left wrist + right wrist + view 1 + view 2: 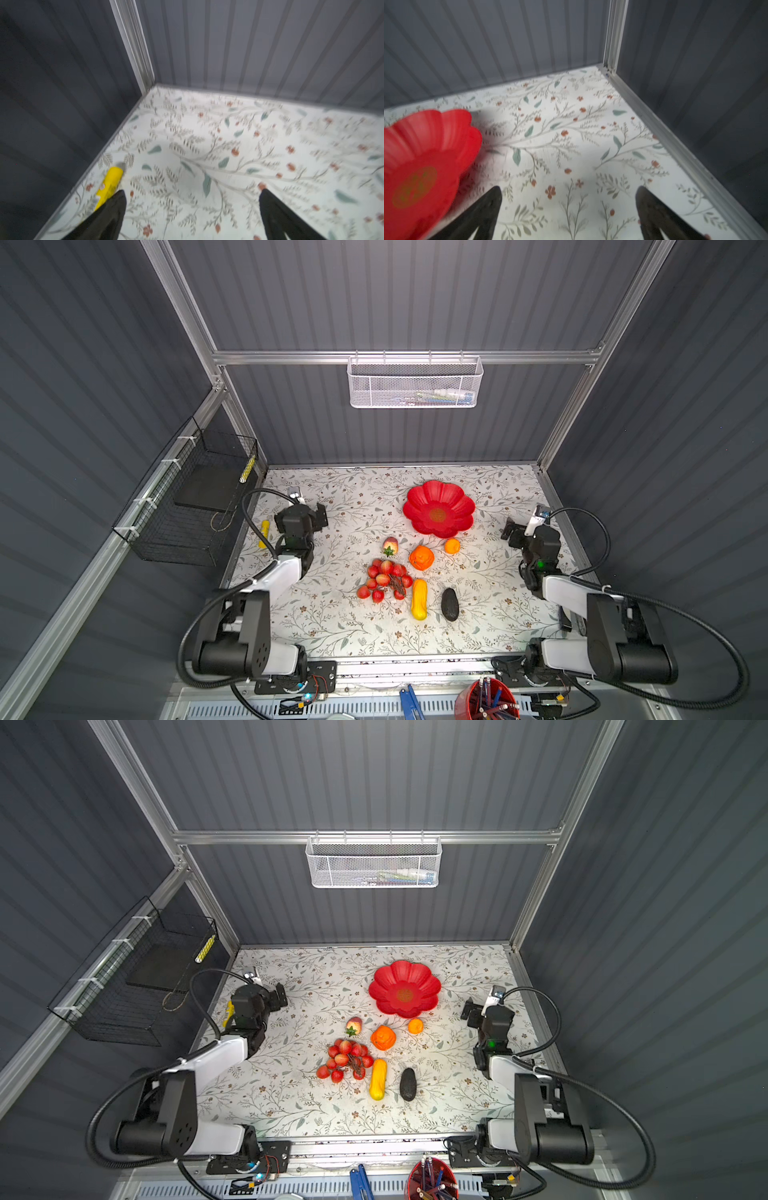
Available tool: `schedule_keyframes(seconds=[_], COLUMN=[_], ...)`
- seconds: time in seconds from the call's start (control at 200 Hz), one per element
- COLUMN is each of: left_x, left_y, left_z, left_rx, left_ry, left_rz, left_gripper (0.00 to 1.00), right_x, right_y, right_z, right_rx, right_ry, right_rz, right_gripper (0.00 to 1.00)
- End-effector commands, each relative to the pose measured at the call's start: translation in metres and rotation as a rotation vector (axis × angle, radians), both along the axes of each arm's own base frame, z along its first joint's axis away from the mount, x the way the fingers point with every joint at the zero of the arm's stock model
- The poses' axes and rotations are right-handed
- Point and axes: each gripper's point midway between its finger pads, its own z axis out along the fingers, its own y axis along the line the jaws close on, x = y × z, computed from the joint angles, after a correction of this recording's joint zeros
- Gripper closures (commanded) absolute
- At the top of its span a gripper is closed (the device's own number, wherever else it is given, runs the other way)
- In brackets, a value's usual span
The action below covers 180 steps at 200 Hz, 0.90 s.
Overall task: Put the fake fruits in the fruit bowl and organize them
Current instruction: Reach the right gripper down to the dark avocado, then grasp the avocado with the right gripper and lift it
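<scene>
- Six fake fruits (419, 601) lie mid-worktop in both top views, none in the fruit bowl (432, 493). That glossy red, petal-edged dish with a yellowish centre sits toward the far edge of the worktop (332, 626), right of the middle.
- Just in front of the bowl you have the small orange (451, 546), the ridged orange fruit (421, 558) and the pink-red strawberry (390, 546). Nearer the front edge lie the red grape bunch (384, 578), the elongated yellow-orange fruit (419, 593) just beside it, and the dark avocado (449, 604).
- Your left gripper (321, 517) hangs by the left edge and your right gripper (507, 529) by the right edge. Both arms are folded back, well apart from the fruits.
- Left wrist view, blurred: the fingers (112, 212) are spread wide with only floral worktop between them. A yellow cylinder (110, 182) lies beside one finger, along the left edge. Ribbed grey walls (249, 41) meet at the far-left corner.
- Right wrist view: the fingers (483, 209) are equally wide, gripping nothing. The bowl's red petals show beside one finger, and you look toward the far-right corner.
</scene>
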Motion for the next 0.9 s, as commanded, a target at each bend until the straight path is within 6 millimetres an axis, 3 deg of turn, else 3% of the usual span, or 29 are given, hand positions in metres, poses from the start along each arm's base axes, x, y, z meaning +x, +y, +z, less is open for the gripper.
schedule_keyframes(seconds=[0.0,0.05,0.165,0.285,0.365,0.565,0.895], left_x=[-0.017,-0.019,-0.019,-0.018,-0.019,-0.020,-0.032], left_y=[-0.018,-0.023,-0.025,-0.027,-0.027,-0.025,-0.022], left_z=[0.007,0.021,0.034,0.026,0.017,0.019,0.030], left_rx=[-0.061,-0.040,0.022,0.030,0.021,0.013,0.012], left_ry=[0.089,0.081,0.068,0.088,0.086,0.102,0.076], left_rz=[-0.095,-0.134,-0.168,-0.181,-0.181,-0.169,-0.155], left_gripper=[0.00,0.00,0.00,0.00,0.00,0.01,0.00], right_x=[-0.010,-0.016,-0.019,-0.041,-0.063,-0.125,-0.193], right_y=[-0.003,0.004,0.057,0.087,0.114,0.185,0.248], right_z=[0.034,0.041,0.034,0.008,-0.012,-0.066,-0.118], right_rx=[0.196,0.311,0.377,0.434,0.376,0.370,0.355], right_ry=[0.014,-0.014,0.049,0.277,0.430,0.755,1.016], right_rz=[-0.082,-0.073,0.235,0.263,0.279,0.395,0.556], right_gripper=[0.01,0.01,0.02,0.05,0.06,0.09,0.16])
